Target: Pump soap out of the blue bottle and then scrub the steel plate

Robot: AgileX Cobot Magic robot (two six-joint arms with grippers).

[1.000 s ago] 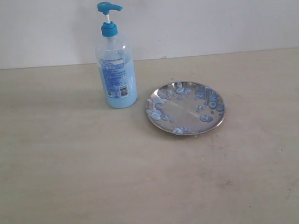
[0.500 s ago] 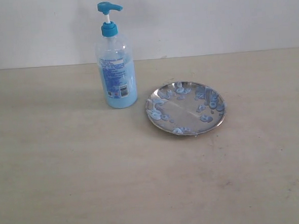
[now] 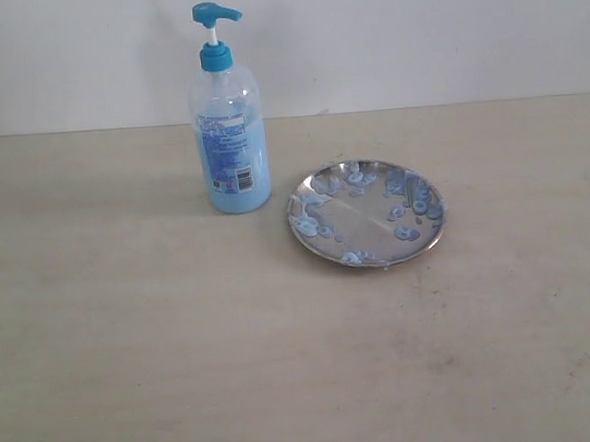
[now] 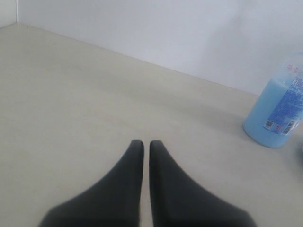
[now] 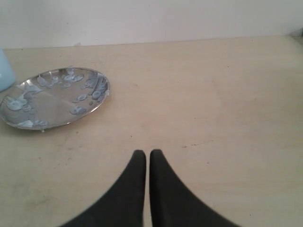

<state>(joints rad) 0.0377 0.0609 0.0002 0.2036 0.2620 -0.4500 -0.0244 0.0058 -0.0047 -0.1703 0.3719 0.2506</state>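
The blue bottle (image 3: 230,135) stands upright at the back of the table, pump head raised, light blue soap (image 3: 234,180) filling its lower half. To its right lies the round steel plate (image 3: 367,213), dotted with bluish-white soap blobs (image 3: 408,233). Neither arm shows in the exterior view. My left gripper (image 4: 146,143) is shut and empty, well short of the bottle (image 4: 279,111), which shows only as its lower body. My right gripper (image 5: 147,153) is shut and empty over bare table, apart from the plate (image 5: 53,97).
A pale wooden table (image 3: 183,348) spreads out in front of the bottle and plate. A white wall (image 3: 414,33) runs along its back edge. A table corner (image 4: 14,23) shows in the left wrist view.
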